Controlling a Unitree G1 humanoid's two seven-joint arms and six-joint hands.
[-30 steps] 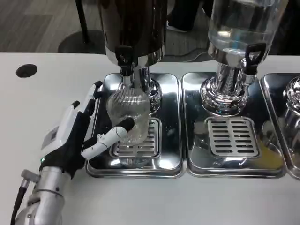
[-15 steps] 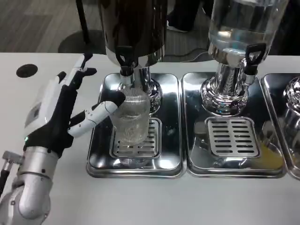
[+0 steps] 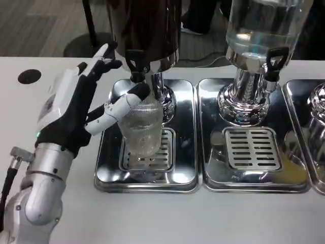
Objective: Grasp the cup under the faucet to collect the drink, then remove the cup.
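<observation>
A clear ribbed cup (image 3: 143,129) stands upright on the grate of the left drip tray (image 3: 185,127), right below the black faucet (image 3: 135,63) of the dark dispenser (image 3: 144,25). My left hand (image 3: 76,109) is raised beside the cup on its left, fingers spread and holding nothing. Its thumb (image 3: 122,105) reaches across in front of the cup's upper part; whether it touches the cup I cannot tell. The other fingertips (image 3: 107,60) point up toward the faucet's lever, just left of it.
A second dispenser (image 3: 264,25) with clear liquid stands to the right over its own tray (image 3: 251,147). A third tray (image 3: 304,101) shows at the right edge. A black round hole (image 3: 29,76) lies in the table at far left.
My left hand let go of the cup's side, rose and moved back toward the faucet, with its fingers still spread. The cup stayed on the grate.
</observation>
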